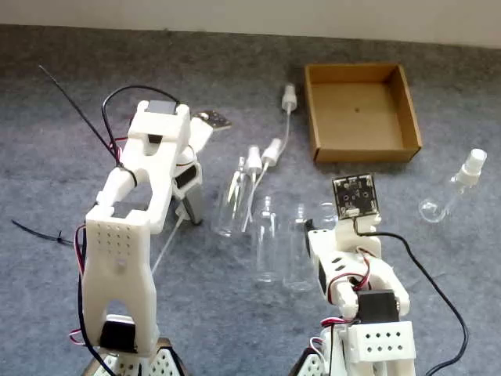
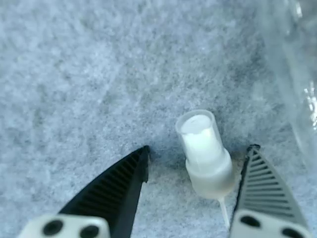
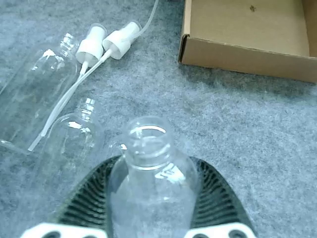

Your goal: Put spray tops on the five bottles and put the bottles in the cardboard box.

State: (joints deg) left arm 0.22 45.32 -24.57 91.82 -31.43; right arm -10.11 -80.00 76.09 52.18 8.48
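Capping step | left gripper [image 2: 199,148] spread wide, spray top [image 2: 205,158] between its jaws | right gripper [image 3: 157,163] clamped around uncapped bottle [image 3: 151,191] | next, likely: pinch top squarely, lift.

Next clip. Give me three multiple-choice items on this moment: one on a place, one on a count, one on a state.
1. Where is the spray top nearest the left gripper?
A. Between its fingers
B. In the box
C. On a bottle

2. How many bottles carry a spray top?
A. None
B. One
C. Three

3. What state is the cardboard box in?
A. Empty
B. Holding two bottles
C. Lidded

Answers: 1 A, the left wrist view shows it between the open fingers. 2 B, just the bottle lying right of the box. 3 A, its floor is bare.
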